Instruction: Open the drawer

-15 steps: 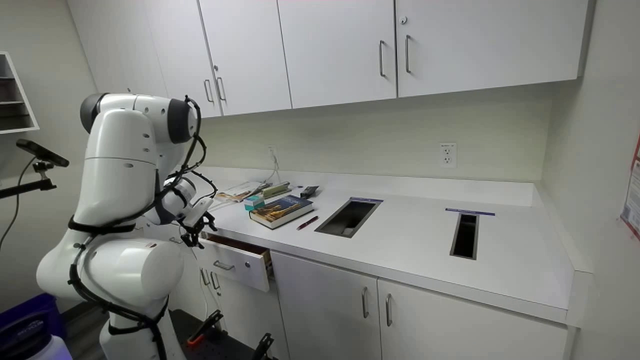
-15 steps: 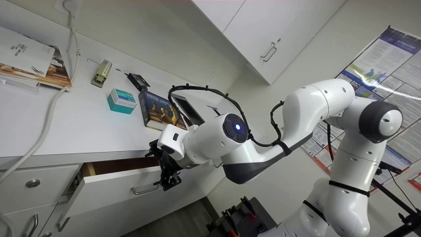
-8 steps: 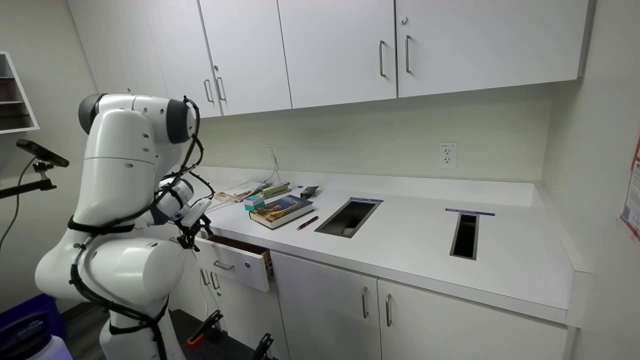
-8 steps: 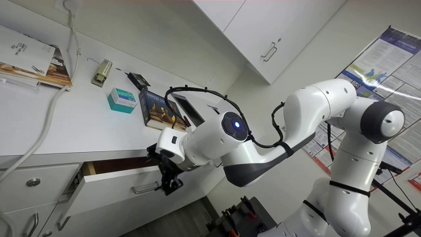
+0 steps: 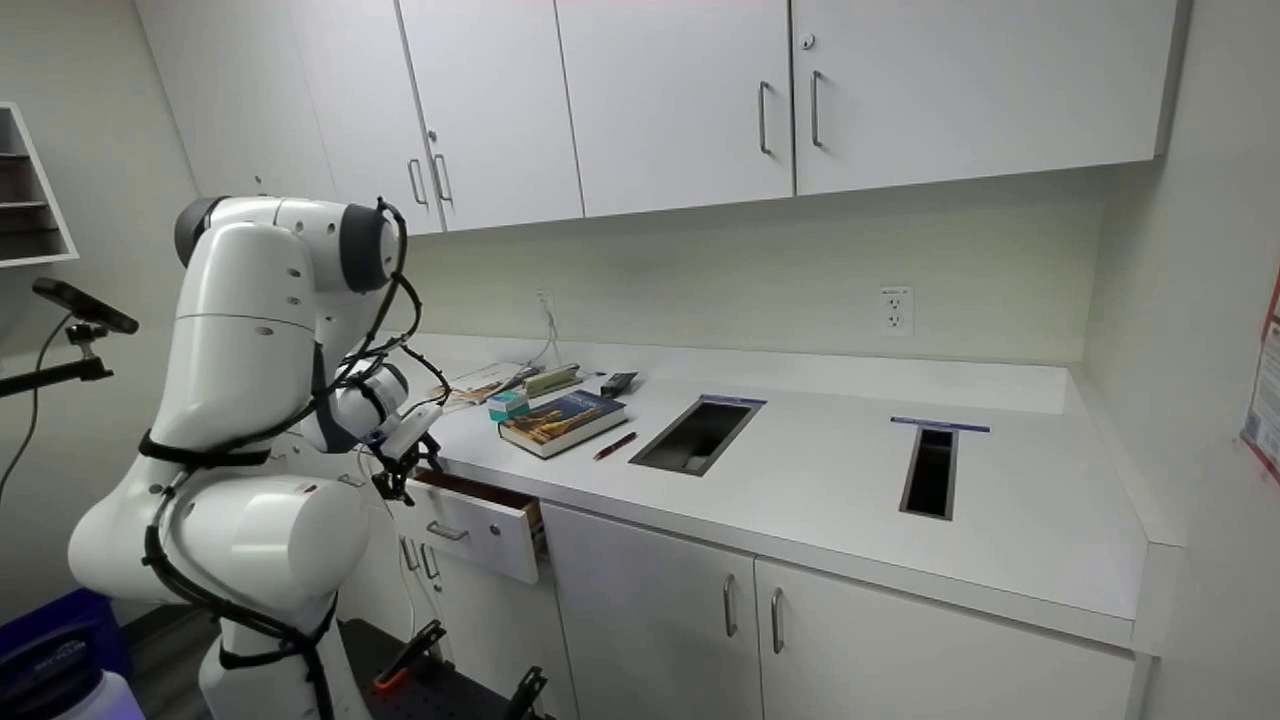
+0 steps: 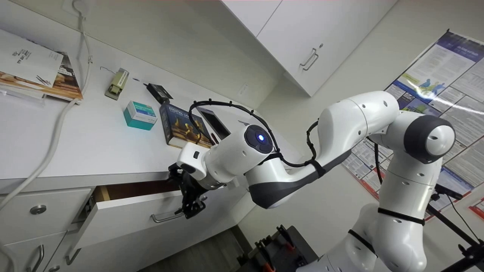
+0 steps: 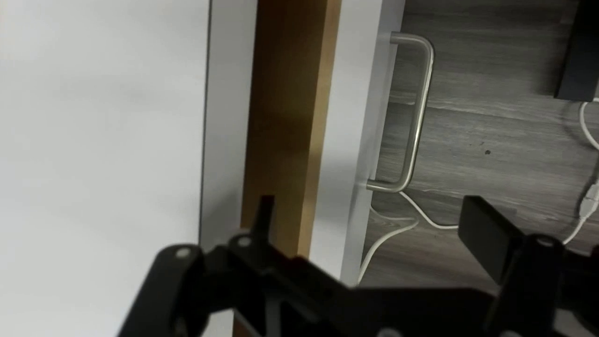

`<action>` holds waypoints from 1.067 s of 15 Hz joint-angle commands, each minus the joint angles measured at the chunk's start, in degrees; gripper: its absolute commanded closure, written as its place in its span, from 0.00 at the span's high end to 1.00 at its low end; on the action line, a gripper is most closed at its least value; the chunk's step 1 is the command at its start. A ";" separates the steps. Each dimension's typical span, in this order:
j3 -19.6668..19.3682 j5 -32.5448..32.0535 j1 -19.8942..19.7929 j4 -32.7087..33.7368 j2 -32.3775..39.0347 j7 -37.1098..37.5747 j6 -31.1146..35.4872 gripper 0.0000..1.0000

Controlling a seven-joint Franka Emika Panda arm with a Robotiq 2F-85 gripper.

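The drawer [image 6: 126,218] stands partly open, with the jaws wide at its front

The drawer is pulled partly out, under the front edge of the white surface [image 5: 820,480]. Its front panel is flat and white, and its inside is of brown wood. A metal handle [image 7: 419,117] is fixed on this front.

The white robot arm [image 5: 245,360] extends to the drawer. In an exterior view, the jaws are near the drawer's top edge, close to one end of the handle. The wrist view shows that they stand wide: one side appears over the opening of the drawer, the other appears over the grey floor [image 7: 472,131], in front of the drawer. Whether they touch the drawer, I cannot tell.

Above the drawer, farther back on the surface, a thick book [image 5: 563,423] is lying. Near this book, also above the drawer, there is a small teal and white box [image 6: 140,115]. A dark red pen [image 5: 615,446] lies beside the book, farther back than the drawer too. A long dark slot [image 5: 697,437] in the surface is to one side of the drawer. To the opposite side of the drawer, a thick white cable [image 6: 56,132] goes over the edge of the surface.
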 commanded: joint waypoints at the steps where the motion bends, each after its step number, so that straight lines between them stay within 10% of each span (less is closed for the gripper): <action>1: -1.06 3.24 -0.59 1.00 1.67 -2.46 4.43 1.00; 3: -1.24 5.02 -0.90 0.68 2.27 -3.36 6.17 1.00; 4: -1.34 5.68 -0.89 0.41 2.38 -3.85 6.64 0.75; 14: -2.43 8.52 -0.80 -1.75 1.86 -4.85 9.73 0.05; 16: -1.97 9.95 -0.97 -2.68 1.69 -5.72 9.55 0.07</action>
